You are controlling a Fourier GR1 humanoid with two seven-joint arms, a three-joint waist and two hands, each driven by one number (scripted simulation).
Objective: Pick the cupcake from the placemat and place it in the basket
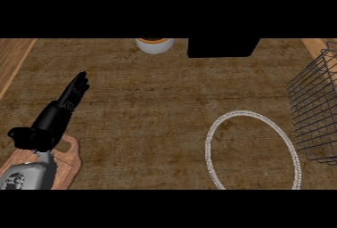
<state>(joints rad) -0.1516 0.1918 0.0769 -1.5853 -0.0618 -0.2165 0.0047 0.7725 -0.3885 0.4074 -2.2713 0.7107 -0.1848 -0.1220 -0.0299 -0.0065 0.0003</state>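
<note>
At the lower left of the head view, the left hand (49, 120) shows on its grey forearm (23, 176), fingers (76, 91) straight and held together, pointing up and slightly right, thumb (20, 133) sticking out to the left; it holds nothing. Just beneath the hand and wrist lies a wooden cutting board (69, 167), partly covered by the forearm. Well to the right of the hand, a white ring-edged placemat (214, 133) lies on the brown counter (151, 102); its inside shows only the counter's surface, and no cupcake can be seen on it or anywhere else in view. Further right again, beyond the placemat and just beside its right edge, stands the dark wire basket (316, 102), cut off by the view's right edge; whether anything lies in it I cannot tell. Up and to the right of the fingertips, at the far edge, sits a white cup (155, 45) with an orange top, and beside it a black box (222, 47). The right hand does not show.
</note>
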